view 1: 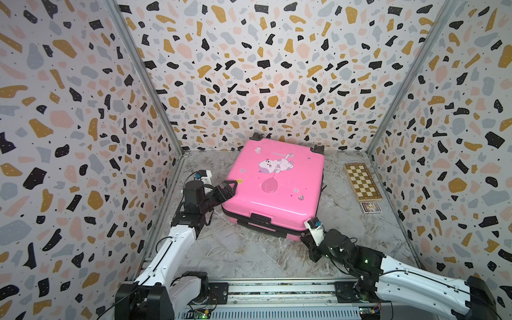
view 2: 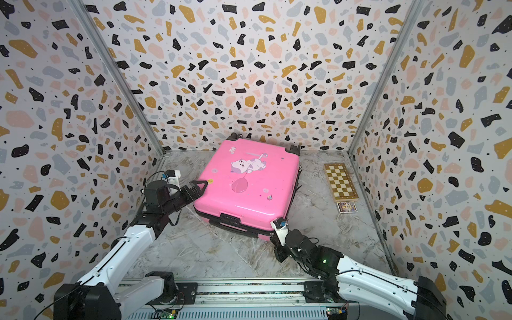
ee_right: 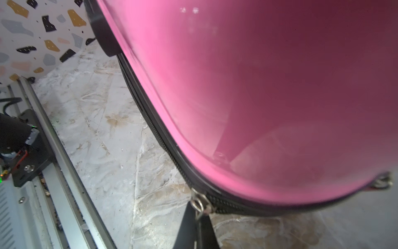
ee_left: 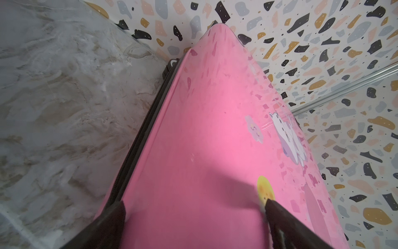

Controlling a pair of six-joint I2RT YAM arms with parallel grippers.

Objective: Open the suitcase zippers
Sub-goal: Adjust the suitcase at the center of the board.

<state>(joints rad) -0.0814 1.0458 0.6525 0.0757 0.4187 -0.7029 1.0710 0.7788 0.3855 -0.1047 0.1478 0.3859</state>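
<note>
At the near right corner of the suitcase (view 1: 277, 182), which lies flat with its printed shell up toward the back of the table (view 1: 249, 257), we see the right pincer (ee_right: 199, 217) closed tight. Its tips appear to pinch a small metal pull (ee_right: 200, 203) of the zippers (ee_right: 150, 120). From that pull the black band runs one way along the near edge toward the handle (view 1: 260, 219). The other way it bends round the corner, where a second pull (ee_right: 383, 182) hangs. We judge that any draw must follow this curved seam, not leave it, and the right arm is plainly the nearer one. The left pincer (view 1: 229, 186) is spread wide and grips nothing. It rests at the shell's left edge, one finger over the top, where we think it can brace the case against sliding.
</note>
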